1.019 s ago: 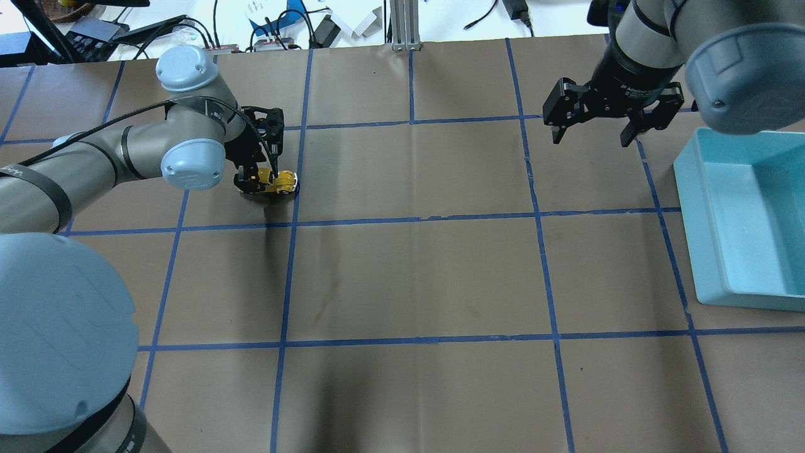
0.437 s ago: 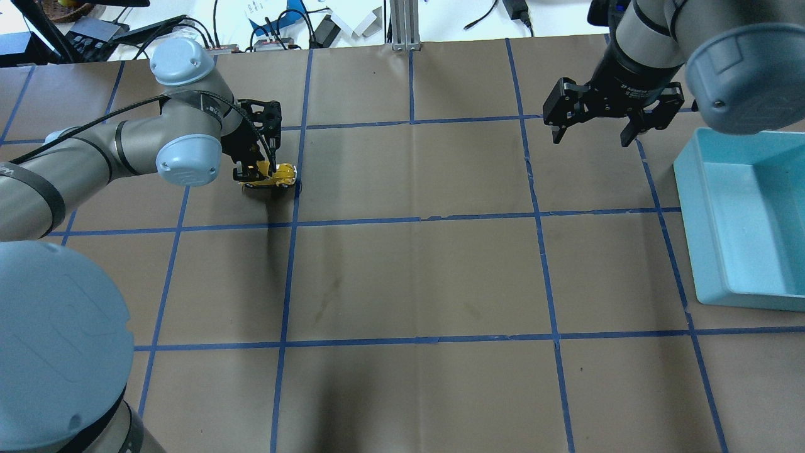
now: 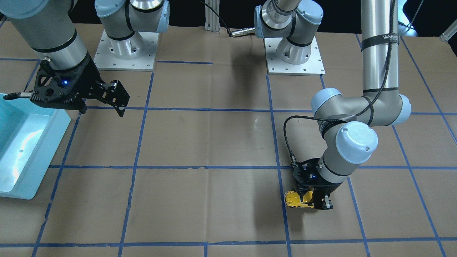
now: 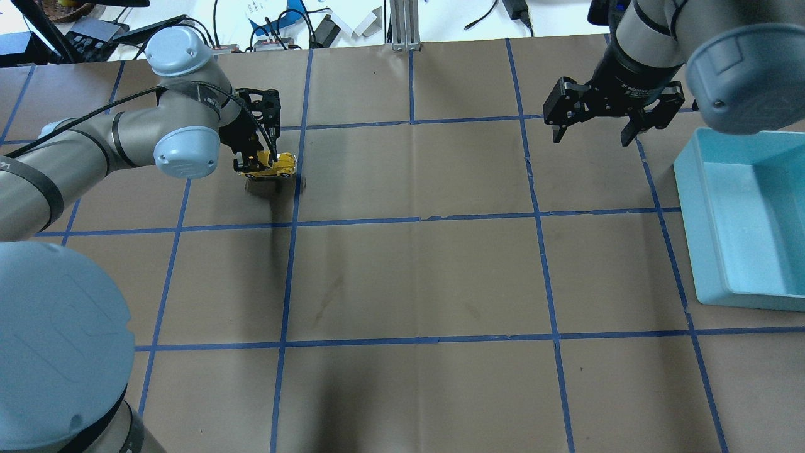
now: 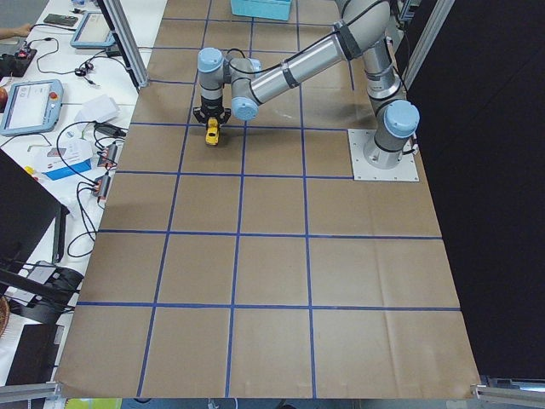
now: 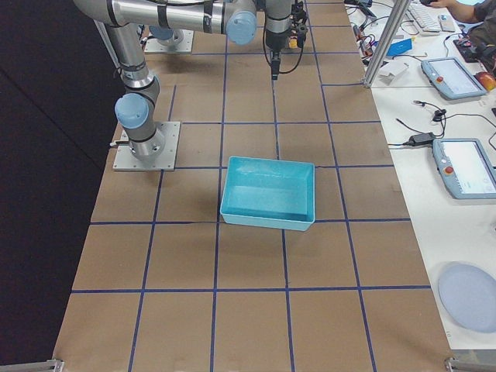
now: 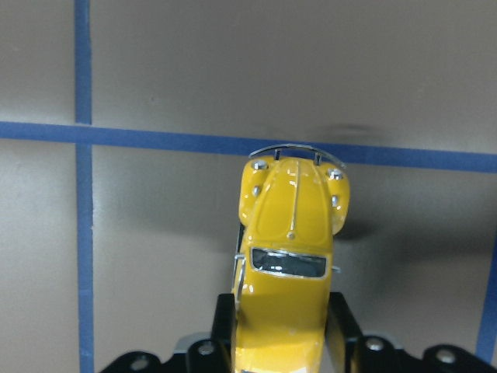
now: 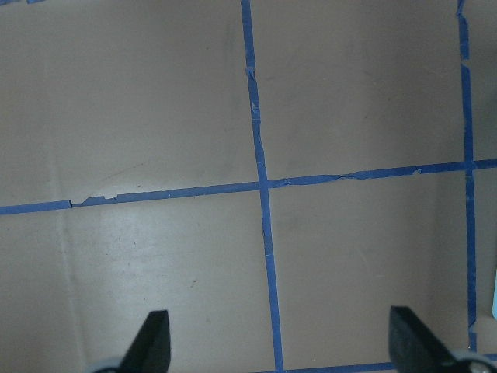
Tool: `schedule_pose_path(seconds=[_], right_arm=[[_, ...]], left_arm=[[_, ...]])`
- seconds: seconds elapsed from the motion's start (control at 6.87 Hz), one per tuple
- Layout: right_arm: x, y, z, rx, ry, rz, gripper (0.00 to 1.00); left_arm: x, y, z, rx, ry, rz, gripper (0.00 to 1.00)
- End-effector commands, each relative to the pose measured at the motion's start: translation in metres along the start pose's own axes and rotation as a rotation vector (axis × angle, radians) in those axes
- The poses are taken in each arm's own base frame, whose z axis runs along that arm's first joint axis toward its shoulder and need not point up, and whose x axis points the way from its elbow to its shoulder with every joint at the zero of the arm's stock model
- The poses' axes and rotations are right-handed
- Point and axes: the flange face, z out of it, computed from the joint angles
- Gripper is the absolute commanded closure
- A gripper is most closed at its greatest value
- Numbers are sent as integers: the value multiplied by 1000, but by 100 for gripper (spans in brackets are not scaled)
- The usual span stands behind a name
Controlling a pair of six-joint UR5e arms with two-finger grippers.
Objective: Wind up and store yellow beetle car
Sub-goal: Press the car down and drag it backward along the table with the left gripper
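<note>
Yellow beetle car (image 4: 273, 166): glossy toy, dark windows, chrome bumper. Loc: far-left part of table (image 4: 409, 277), just beside a blue tape line.

Left gripper (image 7: 283, 336): clamped on the car's rear half, one finger on each flank. Bonnet sticks out fwd, toward table centre. Car appears raised just off the surface; its shadow lies apart on the paper.

Right gripper (image 4: 591, 139): jaws spread wide, nothing between them. Hangs over far-right area, near teal bin (image 4: 695, 226).

Bin: in table's right half, well apart from car.

Table: brown paper w/ blue tape grid.
</note>
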Motion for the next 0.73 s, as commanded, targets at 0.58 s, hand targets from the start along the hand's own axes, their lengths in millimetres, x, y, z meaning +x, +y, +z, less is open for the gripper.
schedule_pose_path(seconds=[0.58], right_arm=[[2,0,0,-2,0,0,0]], left_arm=[[4,-1,12,38,24,3,100]])
